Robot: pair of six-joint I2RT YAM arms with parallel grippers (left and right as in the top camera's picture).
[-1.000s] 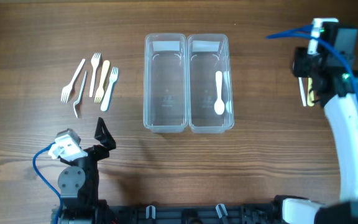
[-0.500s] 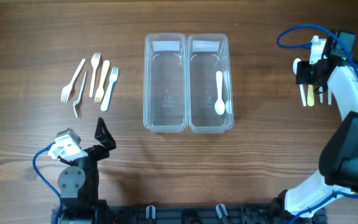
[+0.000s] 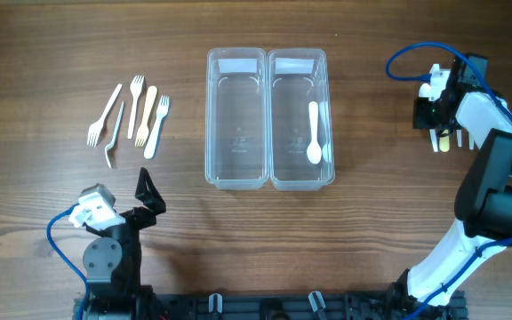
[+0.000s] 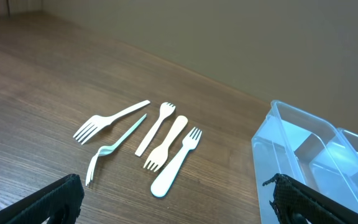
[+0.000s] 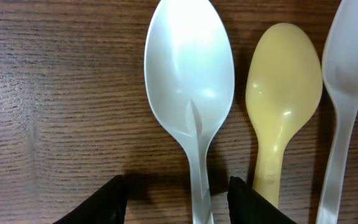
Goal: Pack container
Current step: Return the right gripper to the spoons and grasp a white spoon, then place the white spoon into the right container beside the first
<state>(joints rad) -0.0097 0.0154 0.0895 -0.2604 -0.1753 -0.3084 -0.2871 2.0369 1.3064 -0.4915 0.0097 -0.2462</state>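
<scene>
Two clear containers stand side by side, the left one [image 3: 236, 116] empty and the right one [image 3: 300, 116] holding a white spoon [image 3: 314, 133]. Several forks [image 3: 136, 116] lie at the left, also in the left wrist view [image 4: 160, 140]. My right gripper [image 3: 436, 120] is low over spoons on the table at the right. In the right wrist view it is open [image 5: 178, 202], its fingers on either side of a white spoon's [image 5: 189, 81] handle, with a yellow spoon [image 5: 283, 87] and another white spoon [image 5: 353, 68] beside it. My left gripper [image 4: 173, 202] is open and empty near the front left.
The wooden table [image 3: 380, 222] extends around the containers. The left arm's base [image 3: 109, 253] sits at the front left. The right arm [image 3: 496, 178] runs along the right edge with a blue cable [image 3: 407, 58] looping above it.
My right gripper has moved left and down onto the spoons at the right, the arm folding toward the table. The left arm has not moved.
</scene>
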